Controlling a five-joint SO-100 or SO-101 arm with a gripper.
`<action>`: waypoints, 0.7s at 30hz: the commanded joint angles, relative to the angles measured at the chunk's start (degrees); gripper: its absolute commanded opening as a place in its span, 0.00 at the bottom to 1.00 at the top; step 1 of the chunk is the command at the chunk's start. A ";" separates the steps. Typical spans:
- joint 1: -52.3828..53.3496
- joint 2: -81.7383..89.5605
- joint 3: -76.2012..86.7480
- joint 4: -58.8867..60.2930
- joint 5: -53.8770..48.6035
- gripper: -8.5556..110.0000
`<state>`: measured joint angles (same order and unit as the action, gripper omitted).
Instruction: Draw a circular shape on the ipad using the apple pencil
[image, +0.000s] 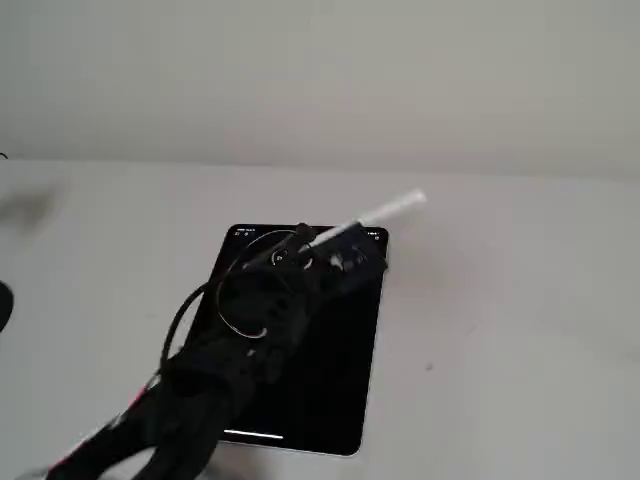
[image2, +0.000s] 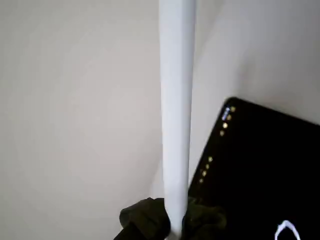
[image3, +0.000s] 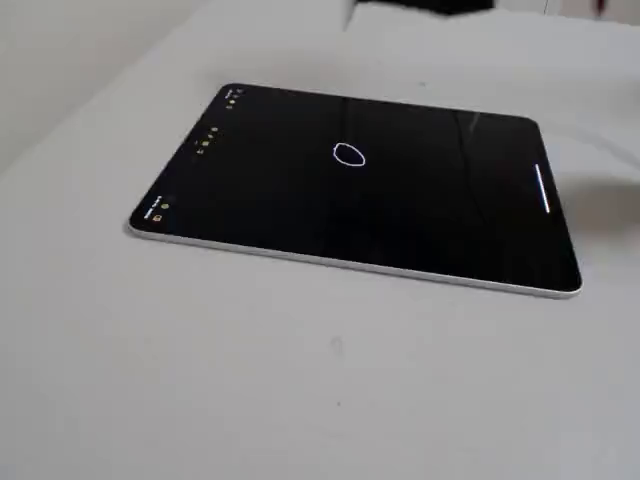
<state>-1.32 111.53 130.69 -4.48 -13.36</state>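
Fixed views show one flat black glossy ipad (image3: 300, 215) bearing one thin white circular shape (image3: 348, 154); above it, black gripper (image: 318, 246) jaws pinch one smooth white cylindrical apple pencil (image: 385, 212).

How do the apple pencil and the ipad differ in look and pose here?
The apple pencil is a slim white rod; the ipad is a broad black slab. The pencil is raised and tilted, clamped in the hand; the ipad lies flat on the table, with a circular shape drawn on it.
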 joint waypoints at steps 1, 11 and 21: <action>2.11 19.34 -1.23 22.32 10.28 0.07; 0.88 56.43 24.61 36.21 5.80 0.07; -0.70 78.93 44.82 48.52 5.27 0.07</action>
<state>-1.49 185.10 171.39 42.28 -8.00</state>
